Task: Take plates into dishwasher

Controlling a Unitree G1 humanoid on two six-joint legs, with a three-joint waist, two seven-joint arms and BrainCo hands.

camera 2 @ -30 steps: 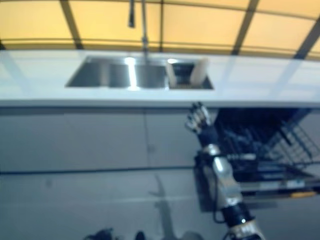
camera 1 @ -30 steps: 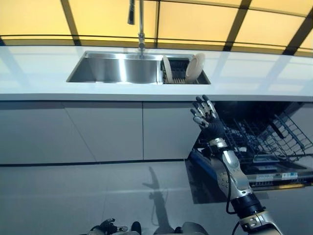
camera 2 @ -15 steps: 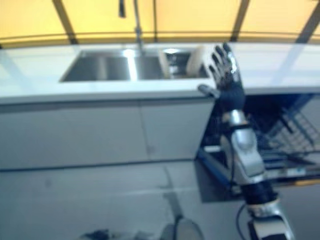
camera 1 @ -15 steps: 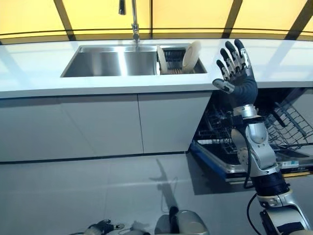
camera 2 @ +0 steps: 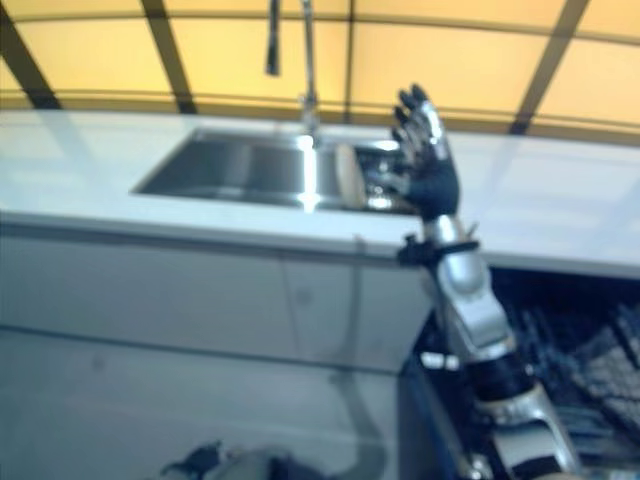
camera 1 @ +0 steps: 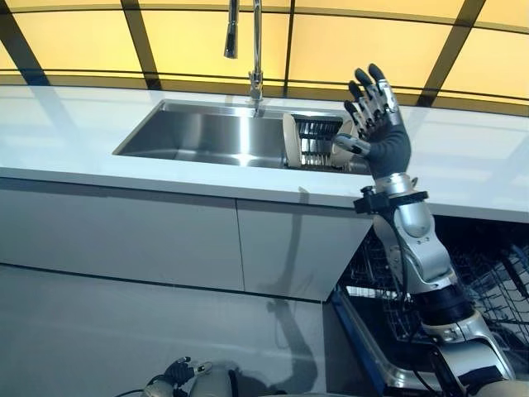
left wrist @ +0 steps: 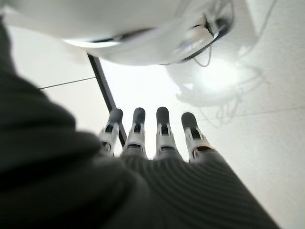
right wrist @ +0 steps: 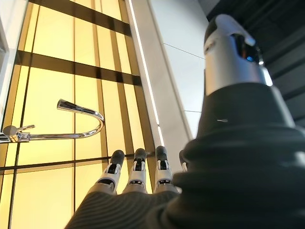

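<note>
plates on edge, robot hand spread

Setting: kitchen, counter run.
Steel sink set in white counter; tap behind sink, dish rack with a plate beside it, open dishwasher below counter, right of sink.
</note>
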